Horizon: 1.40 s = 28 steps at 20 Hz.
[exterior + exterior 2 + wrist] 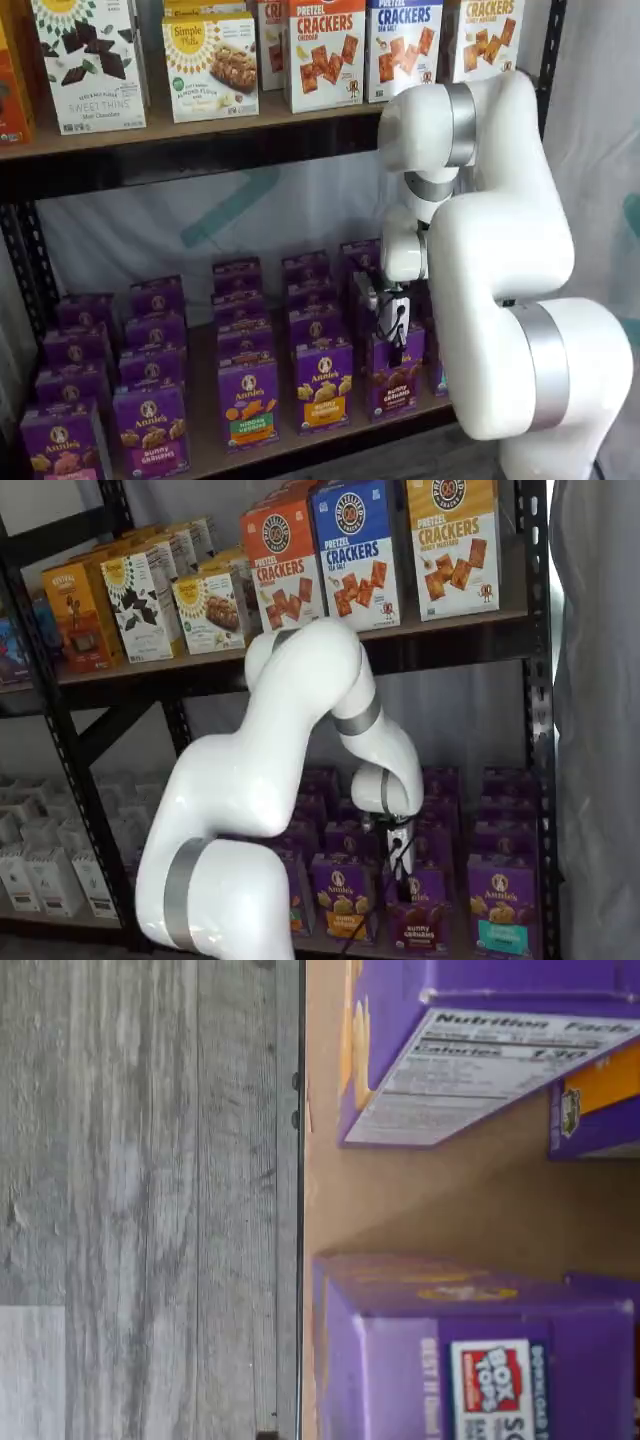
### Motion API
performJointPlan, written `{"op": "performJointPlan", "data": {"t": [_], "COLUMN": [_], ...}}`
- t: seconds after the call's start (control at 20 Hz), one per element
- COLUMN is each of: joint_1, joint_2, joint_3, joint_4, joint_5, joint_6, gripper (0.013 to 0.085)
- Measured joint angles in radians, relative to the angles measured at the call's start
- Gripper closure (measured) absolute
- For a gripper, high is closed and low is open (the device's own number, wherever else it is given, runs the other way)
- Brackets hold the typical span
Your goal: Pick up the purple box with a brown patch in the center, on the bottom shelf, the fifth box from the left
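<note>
Both shelf views faced the shelves from the front, sharing the arm point(490, 300) and the bottom shelf point(330, 942). The wrist view, turned sideways, looked closely down past the shelf edge to the floor point(140, 1200).

purple box point(392, 385): "Annie's", "Bunny Grahams" | carton side point(480, 1075): "Nutrition Facts" | cracker box point(351, 555): "PRETZEL CRACKERS"

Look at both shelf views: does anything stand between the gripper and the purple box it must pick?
Nothing visible does. The gripper is already down at the purple box at the front of the bottom shelf; neighbouring boxes stand beside it, not over it.
</note>
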Motion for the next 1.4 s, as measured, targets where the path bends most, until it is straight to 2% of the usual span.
{"op": "performJointPlan", "data": {"t": [0.15, 0.2, 0.25, 0.3, 0.35, 0.5, 0.55, 0.6, 0.75, 0.95, 1.15, 1.2, 1.35, 1.4], "joint_1": [0.0, 0.0, 0.0, 0.0, -0.001, -0.001, -0.001, 0.0, 0.001, 0.002, 0.005, 0.005, 0.006, 0.006], "joint_2": [0.005, 0.006, 0.007, 0.007, 0.008, 0.008, 0.007, 0.006, 0.004, 0.002, 0.0, 0.0, -0.003, -0.003], "joint_3": [-0.002, -0.003, -0.003, -0.002, -0.001, 0.002, 0.004, 0.004, 0.007, 0.008, 0.016, 0.017, 0.021, 0.022], "joint_4": [0.009, 0.005, -0.003, -0.009, -0.012, -0.021, -0.022, -0.022, -0.017, -0.035, -0.03, -0.029, -0.027, -0.028], "joint_5": [-0.003, -0.002, -0.002, -0.003, -0.004, -0.007, -0.007, -0.007, -0.006, -0.001, -0.016, -0.016, -0.016, -0.016], "joint_6": [-0.008, -0.004, 0.002, 0.008, 0.01, 0.019, 0.02, 0.02, 0.017, 0.034, 0.032, 0.032, 0.03, 0.031], "gripper": [0.013, 0.017, 0.017, 0.021, 0.021, 0.029, 0.033, 0.033, 0.041, 0.041, 0.041, 0.045, 0.049, 0.053]}}
